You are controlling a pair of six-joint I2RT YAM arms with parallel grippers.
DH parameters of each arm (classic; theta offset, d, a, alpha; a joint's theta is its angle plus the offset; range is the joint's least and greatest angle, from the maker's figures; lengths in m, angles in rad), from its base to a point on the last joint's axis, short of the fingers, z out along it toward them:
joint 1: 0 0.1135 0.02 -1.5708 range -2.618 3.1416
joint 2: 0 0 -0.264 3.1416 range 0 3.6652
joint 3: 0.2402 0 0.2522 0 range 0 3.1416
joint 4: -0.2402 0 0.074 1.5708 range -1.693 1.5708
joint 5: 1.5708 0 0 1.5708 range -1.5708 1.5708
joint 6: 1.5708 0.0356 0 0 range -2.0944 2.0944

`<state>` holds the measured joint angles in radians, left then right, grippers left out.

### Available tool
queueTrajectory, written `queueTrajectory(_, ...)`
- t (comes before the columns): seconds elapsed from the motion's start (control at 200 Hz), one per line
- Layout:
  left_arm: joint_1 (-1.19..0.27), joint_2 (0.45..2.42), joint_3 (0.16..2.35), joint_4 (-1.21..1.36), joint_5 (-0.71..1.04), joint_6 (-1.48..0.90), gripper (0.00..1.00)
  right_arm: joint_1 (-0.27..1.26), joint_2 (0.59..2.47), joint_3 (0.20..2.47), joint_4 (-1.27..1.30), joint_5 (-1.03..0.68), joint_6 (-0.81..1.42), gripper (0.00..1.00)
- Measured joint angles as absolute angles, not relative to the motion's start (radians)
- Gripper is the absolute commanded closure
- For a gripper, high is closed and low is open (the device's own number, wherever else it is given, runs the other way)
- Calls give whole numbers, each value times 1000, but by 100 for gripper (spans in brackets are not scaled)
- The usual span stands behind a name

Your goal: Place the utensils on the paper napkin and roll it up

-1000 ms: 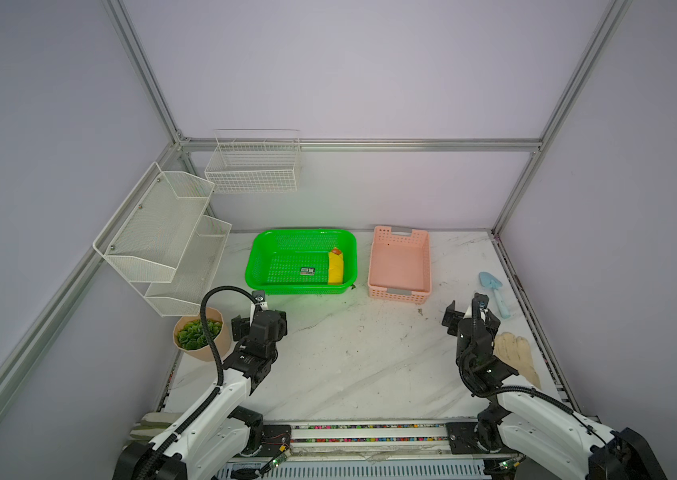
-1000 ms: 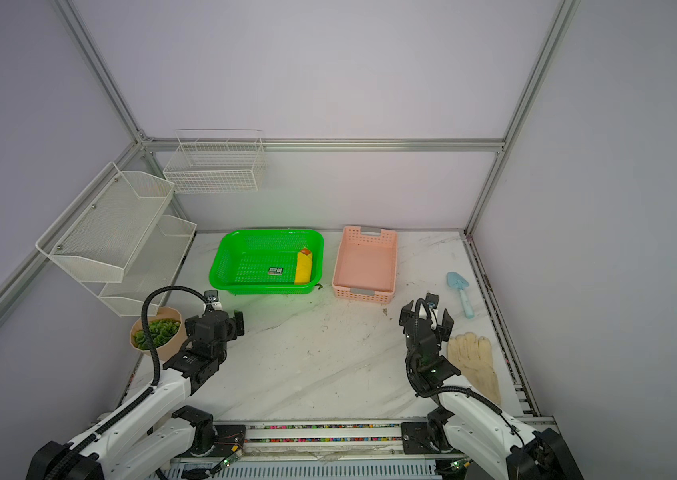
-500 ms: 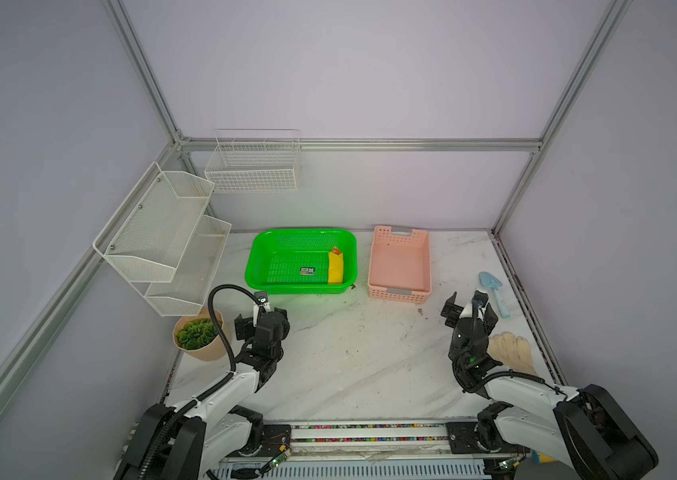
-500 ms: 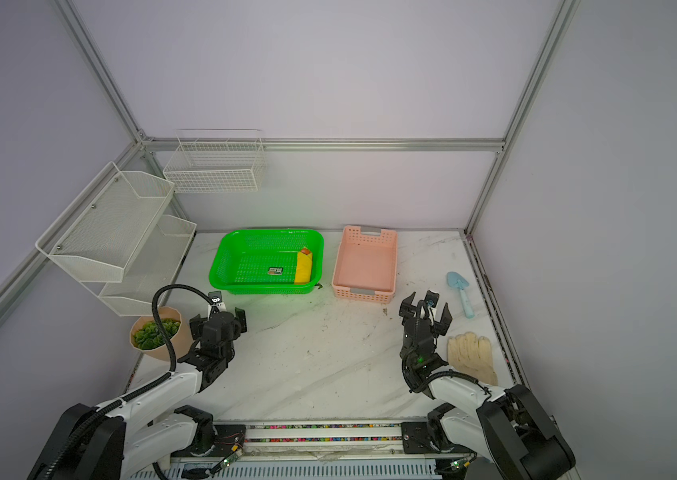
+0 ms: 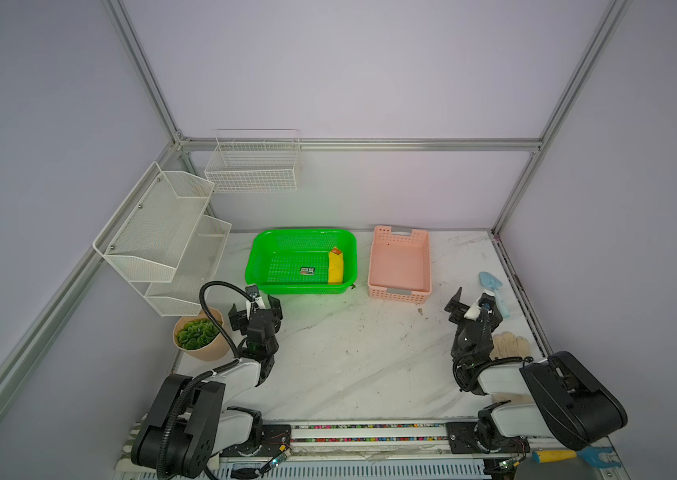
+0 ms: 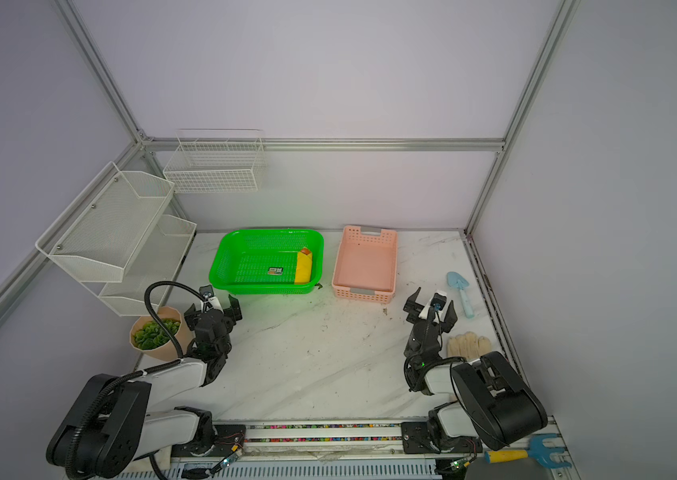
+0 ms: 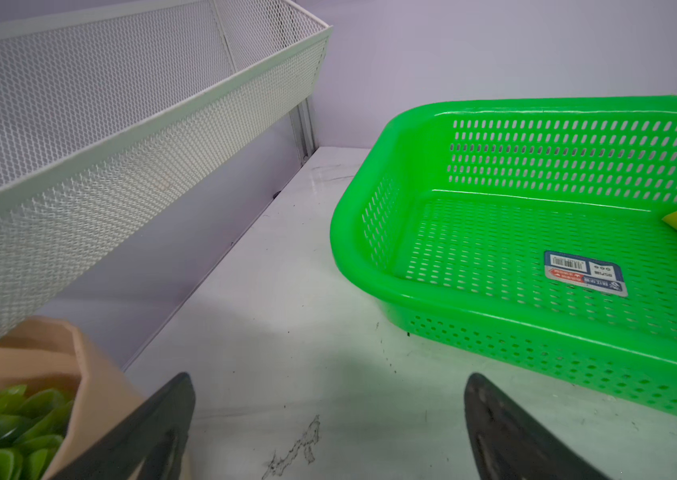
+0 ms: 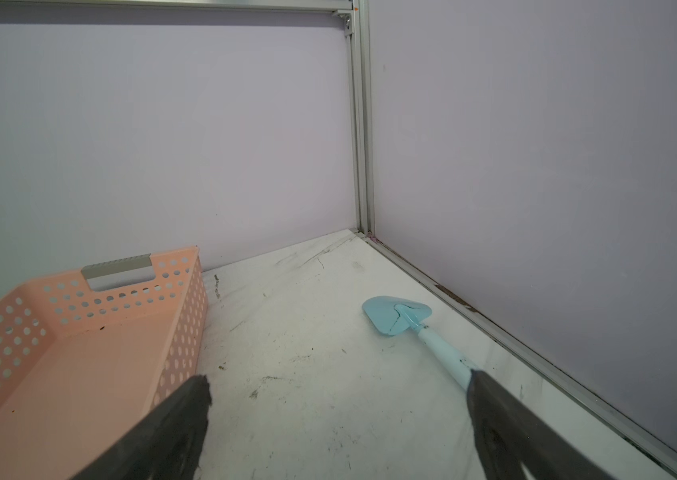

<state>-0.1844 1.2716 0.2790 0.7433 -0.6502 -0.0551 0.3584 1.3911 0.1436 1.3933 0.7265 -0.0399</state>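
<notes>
The yellow napkin (image 5: 336,270), rolled into a tube, lies along the right inner wall of the green basket (image 5: 301,231) at the back of the bench (image 5: 349,365), with an orange utensil (image 5: 335,251) tip poking from its far end. The left pincer (image 5: 254,306) is poised wide and empty between a potted plant (image 5: 197,338) and the green basket. The right pincer (image 5: 473,303), equally wide and empty, hangs between the pink basket (image 5: 399,293) and a blue trowel (image 5: 492,286), with gloves (image 5: 511,345) beside its arm.
</notes>
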Motion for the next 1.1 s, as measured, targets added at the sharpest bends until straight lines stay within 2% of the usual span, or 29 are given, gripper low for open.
queueTrajectory(0.315,-159,1377,258,974,-614,-29,0,324,1547,144,1553,693,-41,3)
queueTrajectory(0.475,-145,1541,206,1190,-597,-6,0,311,1627,145,1569,682,-44,3)
queueTrajectory(0.735,-141,1587,181,1327,-506,26,0,295,1788,200,1582,622,-72,3)
queueTrajectory(1.1,-141,1626,136,1405,-411,47,0,292,1853,222,1589,451,-132,3)
